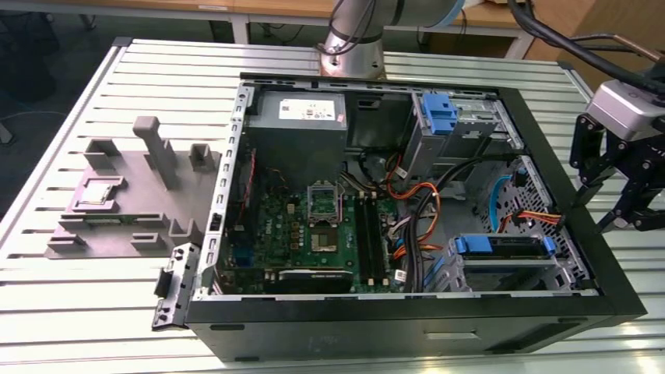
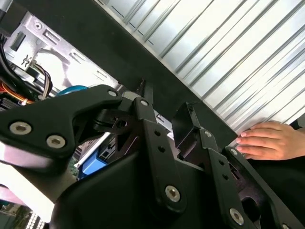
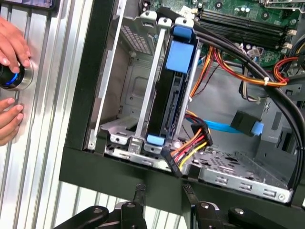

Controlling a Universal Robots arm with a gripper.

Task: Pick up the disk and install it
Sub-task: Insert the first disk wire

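pincer [image 1: 621, 199] partly open, empty, outside case wall | disk [image 3: 174, 90] sits in bay below-inward | I'd centre over blue carrier before descending

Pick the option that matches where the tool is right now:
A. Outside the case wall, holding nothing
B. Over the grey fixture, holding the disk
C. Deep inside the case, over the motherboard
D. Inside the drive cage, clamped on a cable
A: in the exterior view the tool hangs empty just outside the computer case on that view's right, and the disk sits in the drive cage.
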